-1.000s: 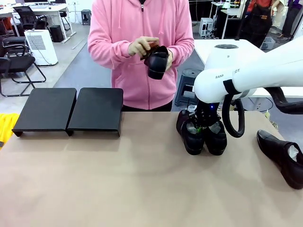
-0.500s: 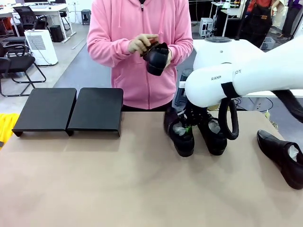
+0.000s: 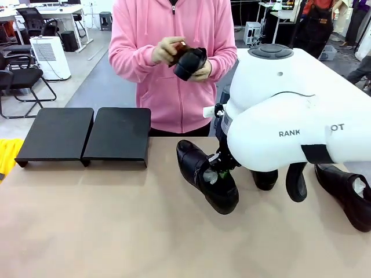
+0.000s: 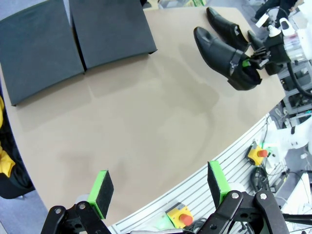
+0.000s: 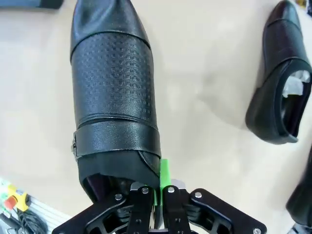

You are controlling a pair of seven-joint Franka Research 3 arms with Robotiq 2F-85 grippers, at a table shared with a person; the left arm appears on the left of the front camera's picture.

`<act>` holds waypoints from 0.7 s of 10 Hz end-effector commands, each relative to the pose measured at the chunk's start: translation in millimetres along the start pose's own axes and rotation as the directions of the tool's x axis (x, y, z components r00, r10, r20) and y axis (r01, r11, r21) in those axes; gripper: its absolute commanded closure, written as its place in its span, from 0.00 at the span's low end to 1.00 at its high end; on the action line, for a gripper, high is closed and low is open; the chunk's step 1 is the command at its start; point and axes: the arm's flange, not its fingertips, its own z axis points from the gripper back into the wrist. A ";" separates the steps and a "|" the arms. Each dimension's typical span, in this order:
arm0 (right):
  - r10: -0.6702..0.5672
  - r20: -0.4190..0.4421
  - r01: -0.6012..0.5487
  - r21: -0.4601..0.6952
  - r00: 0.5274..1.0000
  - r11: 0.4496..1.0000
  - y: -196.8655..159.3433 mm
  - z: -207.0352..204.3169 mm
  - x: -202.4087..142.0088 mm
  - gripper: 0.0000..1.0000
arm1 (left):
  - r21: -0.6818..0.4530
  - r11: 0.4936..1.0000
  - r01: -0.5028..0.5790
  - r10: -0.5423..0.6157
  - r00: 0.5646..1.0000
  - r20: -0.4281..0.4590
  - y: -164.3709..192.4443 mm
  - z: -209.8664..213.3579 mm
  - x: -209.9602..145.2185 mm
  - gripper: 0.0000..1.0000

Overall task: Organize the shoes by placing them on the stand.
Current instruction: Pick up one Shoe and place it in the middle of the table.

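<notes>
- Pinching the rim of a black shoe [image 5: 114, 97] at its heel end, the right gripper [image 5: 161, 180] has its jaws nearly together, w/ only the thin leather collar between the green pads.
- Why there: my read is the collar is the one edge thin enough to clamp, and it leaves the sole free to set down flat.
- Front view: that shoe [image 3: 206, 182] sits mid-table, tilted, toe aimed toward the stand [image 3: 87, 133]. Looks lifted off the table [image 3: 145, 231], but can't say for sure.
- Left gripper [image 4: 159, 187]: jaws wide apart, nothing in them, hanging high over the near table edge, well clear of the work.
- Stand = two black panels side by side at the far left, well apart from the held shoe. No shoe on either panel yet, so I'd call the task barely begun.
- Second shoe [image 3: 265, 179] is just behind the right arm, mostly hidden.
- Third shoe [image 3: 348, 194] lies near the table's right edge, opening up, pale lining showing.
- Person at the far side has a fourth shoe [image 3: 190, 62] in both hands at chest height, w/ a small reddish-brown thing against it; can't tell what it is.
- Next, prob.: set the shoe down about where it is and let go.
</notes>
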 end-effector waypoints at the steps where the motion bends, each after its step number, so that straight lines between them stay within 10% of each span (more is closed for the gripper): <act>1: -0.042 -0.019 0.042 0.013 0.999 0.999 -8.1 -8.4 23.6 1.00 | -0.015 1.000 0.015 -0.015 1.000 0.003 -0.2 1.5 -0.3 0.00; 4: -0.032 -0.030 0.032 0.003 0.999 0.999 -13.0 -16.8 13.2 1.00 | -0.015 1.000 0.015 -0.015 1.000 0.003 -0.2 1.5 -0.3 0.00; 7: -0.289 0.066 0.289 0.006 0.955 0.957 51.0 35.3 -23.3 1.00 | -0.015 1.000 0.015 -0.015 1.000 0.003 -0.2 1.5 -0.3 0.00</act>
